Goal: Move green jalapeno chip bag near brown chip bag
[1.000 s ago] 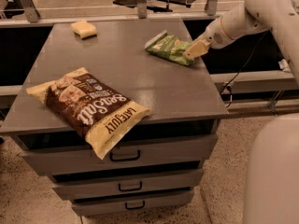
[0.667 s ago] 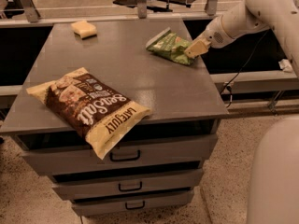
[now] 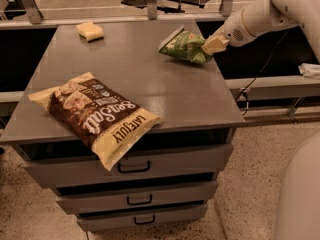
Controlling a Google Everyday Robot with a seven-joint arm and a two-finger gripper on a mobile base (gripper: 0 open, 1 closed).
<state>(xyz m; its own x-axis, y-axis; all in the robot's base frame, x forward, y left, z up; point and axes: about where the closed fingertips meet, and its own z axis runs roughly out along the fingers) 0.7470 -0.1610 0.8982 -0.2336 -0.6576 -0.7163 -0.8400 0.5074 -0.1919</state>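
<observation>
The green jalapeno chip bag (image 3: 182, 46) is at the back right of the grey cabinet top (image 3: 150, 89), tilted, with its right end raised. My gripper (image 3: 209, 46) comes in from the right on a white arm and is shut on the bag's right end. The brown chip bag (image 3: 95, 116), with "Sea Salt" script and cream ends, lies flat at the front left and hangs slightly over the front edge. The two bags are far apart.
A yellow sponge (image 3: 90, 31) lies at the back left corner. The cabinet has three drawers (image 3: 134, 168) below. A black cable (image 3: 260, 69) hangs off the right side. Part of the robot's white body (image 3: 300, 194) is at the lower right.
The gripper has lifted the green bag slightly up off the cabinet top. The brown bag and the sponge have not moved.
</observation>
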